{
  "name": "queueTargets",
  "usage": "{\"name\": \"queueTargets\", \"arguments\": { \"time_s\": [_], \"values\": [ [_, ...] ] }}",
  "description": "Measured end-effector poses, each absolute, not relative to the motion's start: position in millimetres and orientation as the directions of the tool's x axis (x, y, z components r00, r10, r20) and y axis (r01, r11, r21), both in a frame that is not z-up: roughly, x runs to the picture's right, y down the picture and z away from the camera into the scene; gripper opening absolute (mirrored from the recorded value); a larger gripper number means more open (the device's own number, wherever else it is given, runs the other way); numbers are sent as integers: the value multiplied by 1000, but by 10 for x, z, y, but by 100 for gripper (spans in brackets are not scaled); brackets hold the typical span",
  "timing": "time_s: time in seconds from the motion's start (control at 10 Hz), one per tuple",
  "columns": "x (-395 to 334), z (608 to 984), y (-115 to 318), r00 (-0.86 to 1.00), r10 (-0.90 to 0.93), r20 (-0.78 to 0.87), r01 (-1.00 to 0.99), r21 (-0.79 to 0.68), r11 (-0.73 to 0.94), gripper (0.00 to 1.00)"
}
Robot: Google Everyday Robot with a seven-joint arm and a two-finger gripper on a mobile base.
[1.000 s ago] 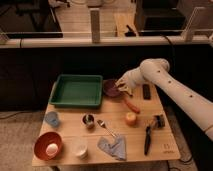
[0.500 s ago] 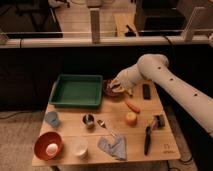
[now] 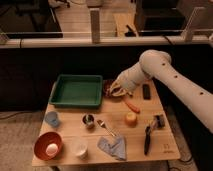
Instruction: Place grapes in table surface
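My gripper (image 3: 116,90) hangs over the purple bowl (image 3: 108,84), just right of the green tray (image 3: 76,91) at the back of the wooden table surface (image 3: 135,145). A dark reddish lump, the grapes (image 3: 107,90), shows in front of the bowl right at the gripper's tip and is partly hidden by it. I cannot tell whether the gripper touches or holds the grapes. The white arm reaches in from the right.
An orange carrot (image 3: 131,105) and an orange fruit (image 3: 131,118) lie in front of the gripper. A black block (image 3: 146,91), black brush (image 3: 149,134), metal cup (image 3: 88,120), fork (image 3: 105,127), blue cloth (image 3: 112,147), white cup (image 3: 79,147), orange bowl (image 3: 48,145) and blue cup (image 3: 51,118) are spread over the table.
The arm has shifted a little and risen slightly, keeping the gripper over the purple bowl. The other objects have not moved.
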State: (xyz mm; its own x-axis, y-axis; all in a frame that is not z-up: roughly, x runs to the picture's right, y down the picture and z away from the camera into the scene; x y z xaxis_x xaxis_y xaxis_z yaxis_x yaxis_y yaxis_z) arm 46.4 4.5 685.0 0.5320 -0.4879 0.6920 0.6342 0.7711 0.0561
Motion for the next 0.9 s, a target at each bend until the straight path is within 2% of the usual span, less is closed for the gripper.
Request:
{"name": "queueTargets", "arguments": {
  "time_s": [0.2, 0.3, 0.6, 0.9],
  "values": [
    [420, 6724, 126, 510, -482, 712, 645, 53, 762, 73],
    [413, 6716, 135, 508, -479, 716, 647, 50, 761, 78],
    [368, 6748, 121, 505, -476, 720, 647, 49, 761, 80],
    [433, 6578, 55, 513, -472, 717, 642, 43, 765, 80]
  ]
}}
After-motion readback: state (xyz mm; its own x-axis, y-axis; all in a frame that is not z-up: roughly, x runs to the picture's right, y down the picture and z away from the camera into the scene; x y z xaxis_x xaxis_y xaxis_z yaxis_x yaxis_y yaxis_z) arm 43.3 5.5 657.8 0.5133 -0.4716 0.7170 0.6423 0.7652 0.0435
